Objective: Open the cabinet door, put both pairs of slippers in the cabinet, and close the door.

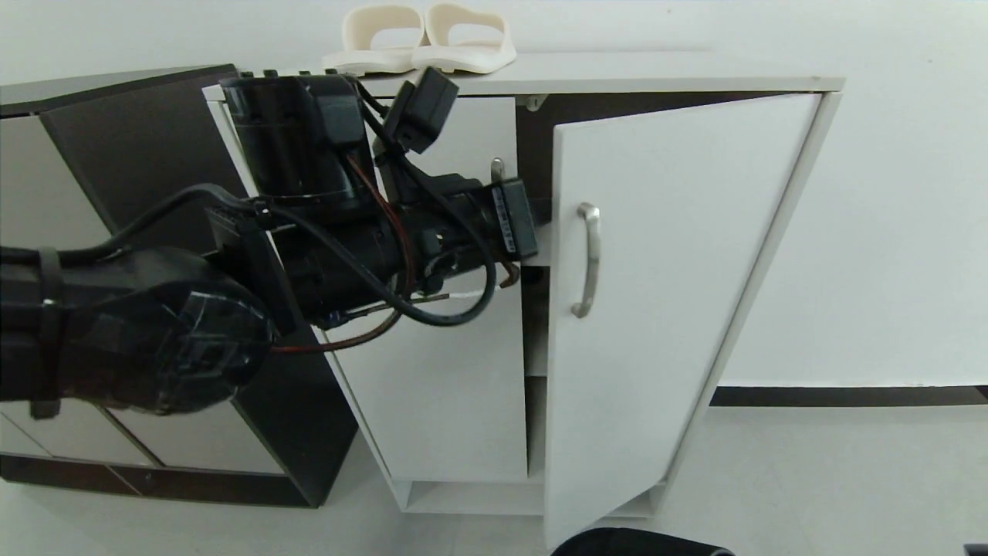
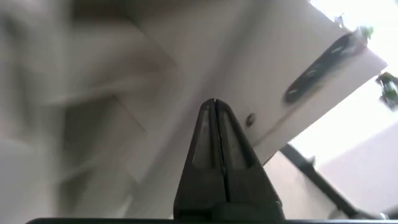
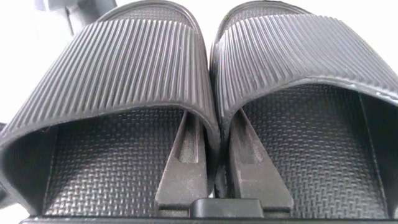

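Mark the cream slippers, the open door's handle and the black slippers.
cream slippers (image 1: 467, 17), head view, strap of one slipper.
door handle (image 1: 591, 259), head view, middle of the bar.
black slippers (image 3: 143, 68), right wrist view, ribbed strap of one slipper.

bright, even light on the white cabinet (image 1: 664, 73); shadow behind its open door (image 1: 656, 309); white glare in the left wrist view.
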